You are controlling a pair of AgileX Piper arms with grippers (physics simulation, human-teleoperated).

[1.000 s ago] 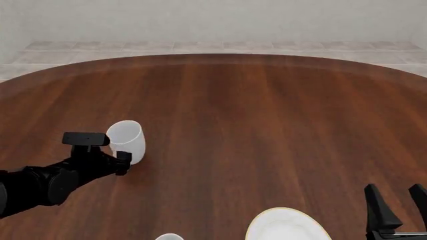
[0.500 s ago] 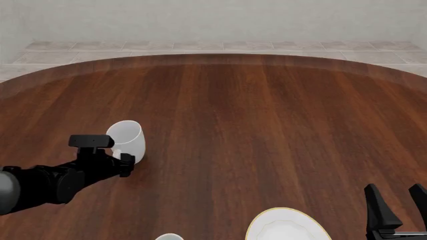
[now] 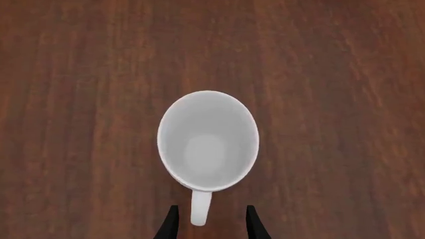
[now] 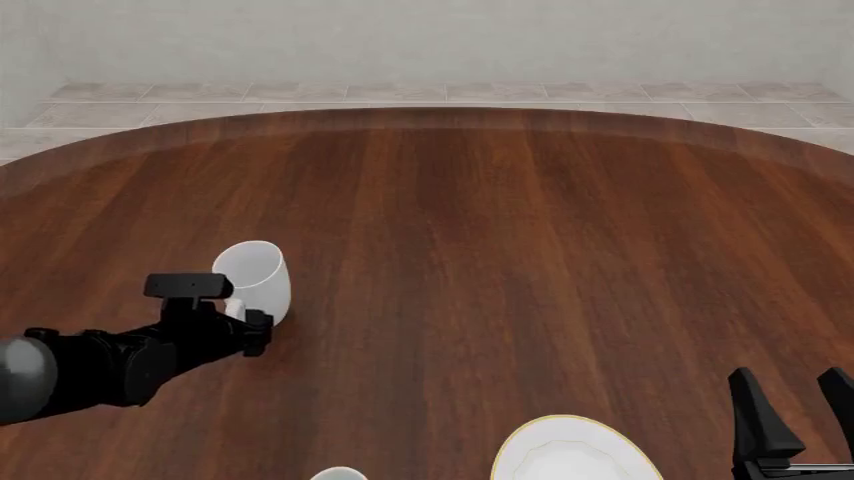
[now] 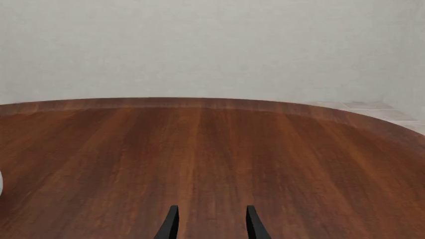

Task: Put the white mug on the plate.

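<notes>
The white mug (image 4: 252,278) stands upright on the left of the table, its handle turned toward my left arm. In the left wrist view I look down into the mug (image 3: 208,142). Its handle (image 3: 200,209) lies between the fingertips of my left gripper (image 3: 211,223), with a gap on each side. That left gripper (image 4: 252,326) is open and sits low just in front of the mug. The plate (image 4: 575,452), white with a thin gold rim, lies at the near edge, cut off by the frame. My right gripper (image 4: 793,405) stands open and empty to the plate's right.
The top of another white cup (image 4: 338,474) shows at the near edge, left of the plate. The round wooden table (image 4: 507,230) stretches far ahead to a tiled floor and pale wall. The right wrist view shows the table (image 5: 219,154) and pale wall beyond the right gripper (image 5: 211,224).
My left arm has shifted slightly right and toward the near edge, settling lower by the mug's handle. The mug, plate and right arm have not moved.
</notes>
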